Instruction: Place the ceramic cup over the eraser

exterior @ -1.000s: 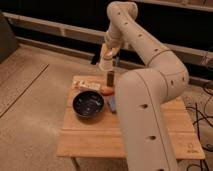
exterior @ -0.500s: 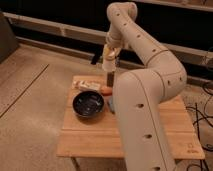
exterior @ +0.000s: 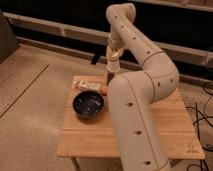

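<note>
Across the right half of the frame, the robot arm [exterior: 134, 115] fills the view: a thick cream-white limb that rises from the lower right, bends at an elbow at the right centre, climbs to a second joint at the top centre, and then drops toward the table. Its lower segment hides the middle of the table from the camera.

Below and around the arm, the wooden table [exterior: 90, 142] occupies the lower centre of the frame. It has a light slatted top and stands on a speckled floor [exterior: 30, 95]. A dark wall [exterior: 60, 15] with horizontal rails runs across the upper frame, and black cables [exterior: 202, 112] lie on the floor at the right edge.

On the left part of the tabletop sits the dark blue-black bowl [exterior: 89, 104], wide and round. Just behind it, toward the far left corner of the table, lies the long beige flat block [exterior: 88, 86]. A small orange object [exterior: 104, 91] shows between that block and the arm; its identity cannot be determined.

At the upper centre, the gripper [exterior: 114, 61] hangs above the far edge of the table, pointing down. Its fingers are closed, gripping the ceramic cup [exterior: 114, 62], a small cream-white item held clear of the tabletop. Directly beneath the cup, a narrow dark upright shape [exterior: 109, 77] stands at the arm's edge, partly hidden; whether this is the eraser cannot be confirmed. The cup and this shape appear close, but contact cannot be determined.
</note>
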Controlling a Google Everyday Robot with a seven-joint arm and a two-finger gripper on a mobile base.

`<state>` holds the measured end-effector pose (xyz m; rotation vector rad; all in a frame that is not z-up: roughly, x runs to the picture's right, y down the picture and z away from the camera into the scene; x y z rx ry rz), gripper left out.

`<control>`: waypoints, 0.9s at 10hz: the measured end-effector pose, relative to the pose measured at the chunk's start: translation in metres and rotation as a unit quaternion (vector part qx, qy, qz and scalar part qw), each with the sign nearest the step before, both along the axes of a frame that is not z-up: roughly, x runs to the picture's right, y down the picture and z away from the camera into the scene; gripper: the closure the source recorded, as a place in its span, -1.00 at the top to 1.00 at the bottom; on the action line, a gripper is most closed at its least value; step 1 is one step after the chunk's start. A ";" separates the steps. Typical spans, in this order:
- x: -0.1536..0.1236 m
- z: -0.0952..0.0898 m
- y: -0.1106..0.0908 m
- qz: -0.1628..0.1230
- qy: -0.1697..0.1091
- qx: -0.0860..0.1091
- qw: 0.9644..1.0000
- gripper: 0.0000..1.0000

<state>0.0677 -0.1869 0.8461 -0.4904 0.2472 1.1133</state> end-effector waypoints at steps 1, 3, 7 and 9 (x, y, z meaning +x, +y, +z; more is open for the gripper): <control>0.000 0.003 0.003 0.006 0.002 -0.005 1.000 -1.00; 0.001 0.009 0.007 0.015 0.007 -0.014 1.000 -1.00; 0.007 0.017 0.011 0.019 0.022 -0.021 0.999 -1.00; 0.006 0.024 0.014 0.015 0.028 -0.025 0.999 -1.00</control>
